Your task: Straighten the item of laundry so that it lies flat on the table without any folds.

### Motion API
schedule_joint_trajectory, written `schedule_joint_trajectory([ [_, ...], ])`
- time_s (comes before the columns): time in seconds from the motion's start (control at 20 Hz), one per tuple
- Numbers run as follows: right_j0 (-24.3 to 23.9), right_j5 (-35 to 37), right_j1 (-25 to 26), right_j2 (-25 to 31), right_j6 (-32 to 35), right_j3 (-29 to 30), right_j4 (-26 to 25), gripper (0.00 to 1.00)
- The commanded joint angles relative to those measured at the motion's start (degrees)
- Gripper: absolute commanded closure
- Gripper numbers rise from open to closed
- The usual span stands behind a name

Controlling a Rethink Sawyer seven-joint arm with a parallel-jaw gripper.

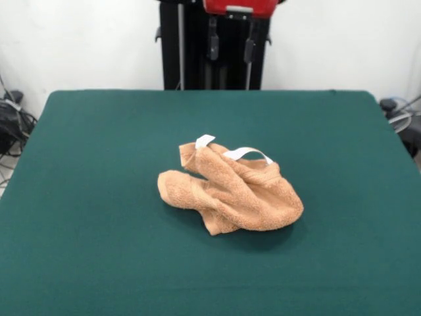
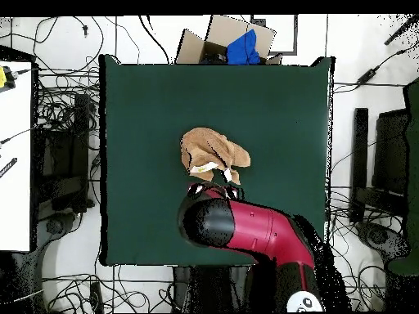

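Inspecting from my station, I find the towel (image 1: 230, 191) bunched in a crumpled heap near the middle of the green table (image 1: 85, 197), white tags (image 1: 205, 140) uppermost. The gripper (image 1: 230, 46) hangs raised above the table; it is open.

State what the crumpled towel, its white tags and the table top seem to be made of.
Towel: likely terry cotton, with a matte, nubby orange-tan pile.
White tags: thin smooth fabric or ribbon, one forming a loop.
Table top: dark green felt-like cloth, flat and matte.
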Motion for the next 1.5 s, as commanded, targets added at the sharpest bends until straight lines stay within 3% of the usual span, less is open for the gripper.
schedule_joint_trajectory([
  [0.05, -1.1, 3.0, 1.6, 6.7, -2.2, 2.9, -3.6, 0.00],
  [1.5, -3.2, -2.5, 7.9, 7.7, 1.9, 2.5, -7.6, 0.00],
])
